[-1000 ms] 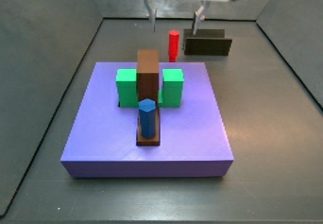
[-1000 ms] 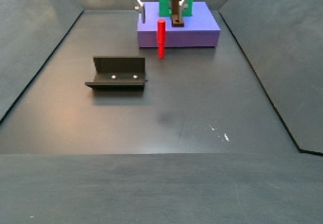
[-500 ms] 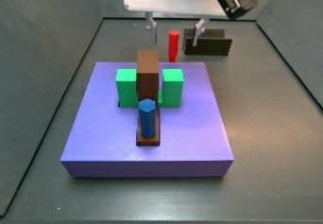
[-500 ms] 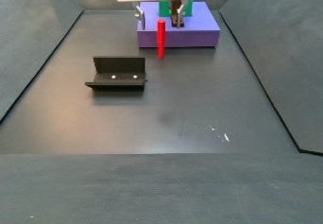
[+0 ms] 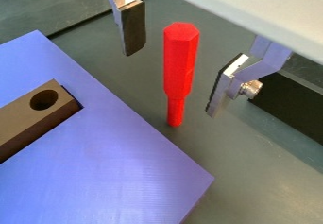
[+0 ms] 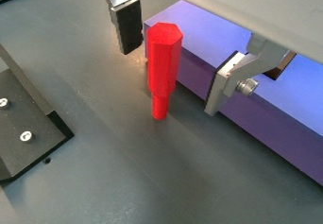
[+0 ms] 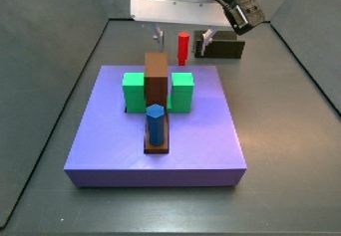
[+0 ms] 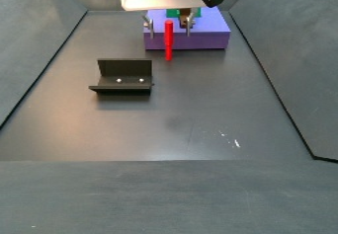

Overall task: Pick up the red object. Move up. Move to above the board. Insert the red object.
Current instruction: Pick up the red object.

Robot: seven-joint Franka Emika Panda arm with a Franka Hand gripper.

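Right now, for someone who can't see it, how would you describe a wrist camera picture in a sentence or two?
In a wrist view, a red object, a slim peg, stands upright on the dark floor between the open gripper fingers, which do not touch it. Beside it lies the purple board, with a brown block bearing a round hole.

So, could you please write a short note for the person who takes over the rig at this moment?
Gripper: open, lowered around the red peg, one finger on each side; the wrist views show gaps, no contact.
Red peg: upright on the dark floor, beside the edge of the purple board, near the fixture.
Board: carries the brown block with a hole, green blocks and the blue peg.
Done: approach only.
Left: close on the peg, lift, move above the board, insert.
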